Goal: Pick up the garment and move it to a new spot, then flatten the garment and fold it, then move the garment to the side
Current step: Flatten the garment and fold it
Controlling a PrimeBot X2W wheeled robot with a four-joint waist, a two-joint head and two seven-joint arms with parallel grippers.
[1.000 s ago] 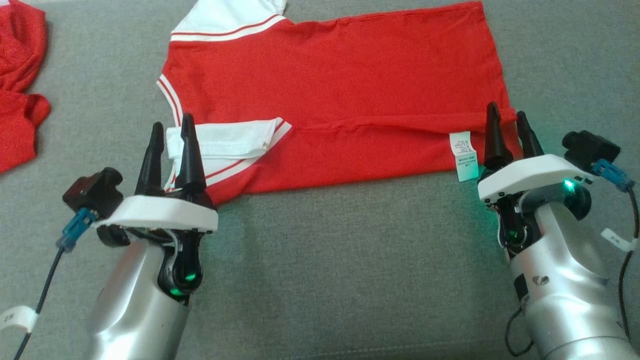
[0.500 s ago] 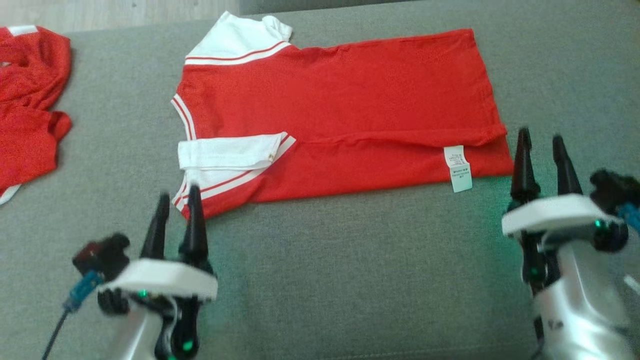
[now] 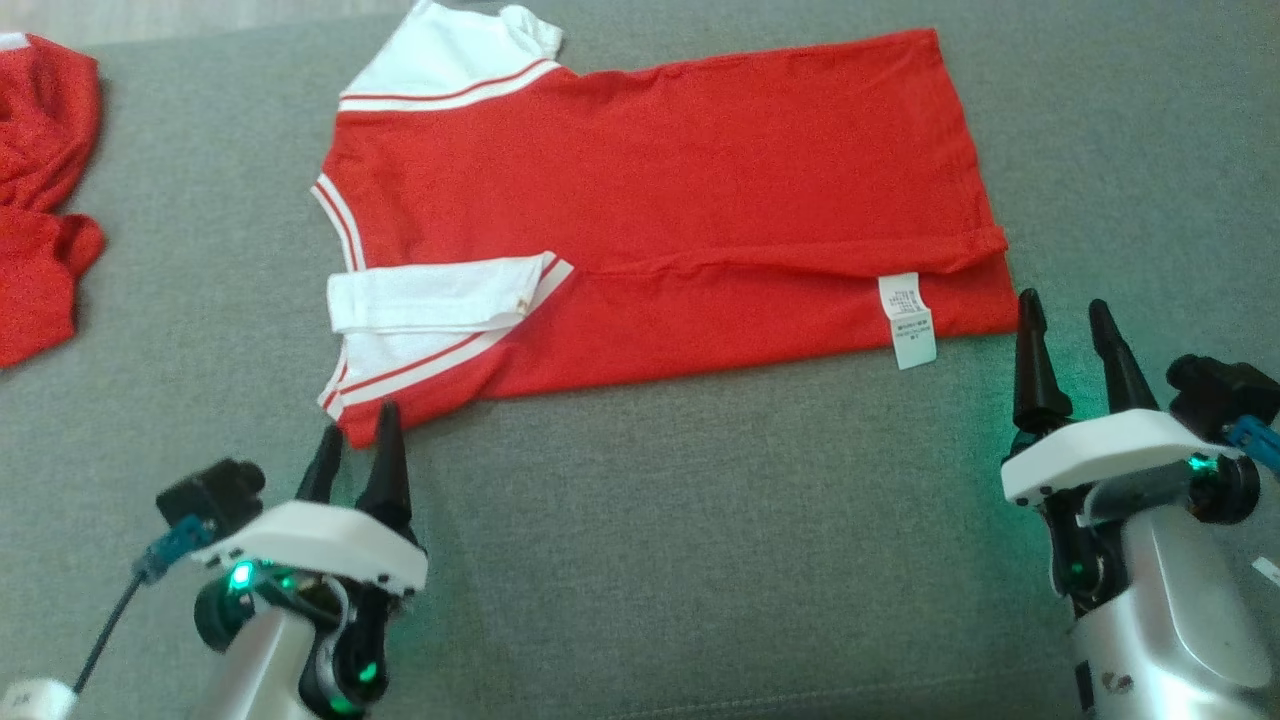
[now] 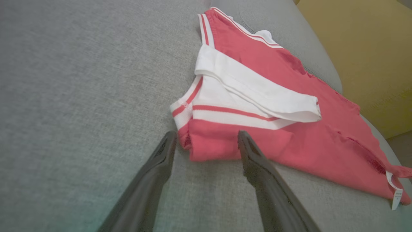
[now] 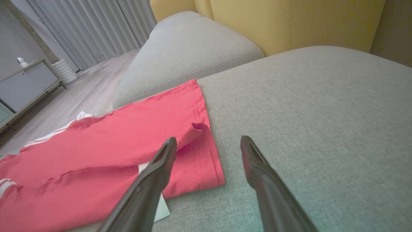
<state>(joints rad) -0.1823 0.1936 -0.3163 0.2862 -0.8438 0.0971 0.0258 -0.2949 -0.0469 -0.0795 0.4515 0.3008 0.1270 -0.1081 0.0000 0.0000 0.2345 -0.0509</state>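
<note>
Shirt [image 3: 650, 200] lay part-folded across the top centre of the head view, on the grey cushion [image 3: 700, 540].
Its near edge was folded over, white sleeve at left. The left gripper [image 3: 359, 420] stood spread and empty at lower left, just off the shirt's corner. The right gripper [image 3: 1062, 300] was released too, at lower right beside the hem.

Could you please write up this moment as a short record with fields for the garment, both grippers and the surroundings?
surface: grey cushion
garment: red shirt with white sleeves, spread flat, near sleeve folded onto the body
care label: white, at the near hem end
left gripper: open, holding nothing, at the near sleeve-side corner
right gripper: open, holding nothing, beside the near hem corner
other: second red garment, crumpled, far left
</note>
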